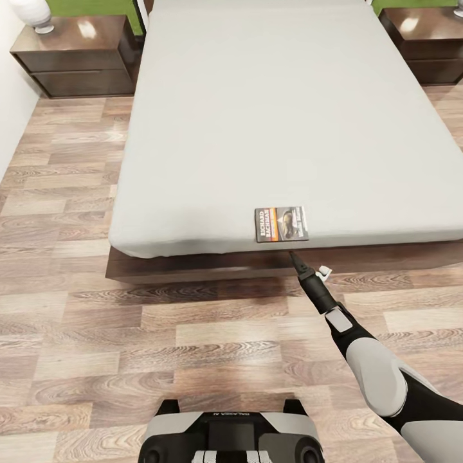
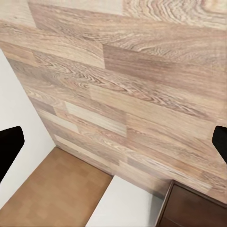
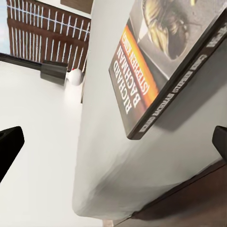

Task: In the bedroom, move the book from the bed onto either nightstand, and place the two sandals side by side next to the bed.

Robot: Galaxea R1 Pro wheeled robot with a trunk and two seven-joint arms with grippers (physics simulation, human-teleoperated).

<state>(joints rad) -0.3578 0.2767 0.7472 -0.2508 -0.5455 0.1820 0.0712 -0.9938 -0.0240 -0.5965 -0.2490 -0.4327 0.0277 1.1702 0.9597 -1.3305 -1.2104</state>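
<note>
Plainly, a label list of the scene:

Room: wood-plank floor ran around the bed, with a white wall at the head view's left edge.

Bed: the pale grey mattress lay on a dark brown platform frame, whose foot edge faced the robot.

Book: the paperback lay flat on the mattress, close to its foot edge and right of the middle. Its cover showed a photo, an orange band and white lettering reading "RICHARD". In the right wrist view the book appeared close up, resting on the mattress surface above the rounded edge.

Right gripper: the right gripper pointed toward the book from just below the mattress edge, over the frame, near the book but not touching it. In the right wrist view its two dark fingertips stood at opposite sides of the picture, spread wide with nothing between them.

Left gripper: in the left wrist view its dark fingertips also sat far apart, gripping nothing, over plank flooring, with the corner of a dark brown cabinet nearby.

Nightstands: one glossy dark brown nightstand stood by the bed's left far corner, carrying a white rounded object; the other nightstand stood by the right far corner.

Robot base: its grey and black front showed at the head view's bottom edge.
</note>
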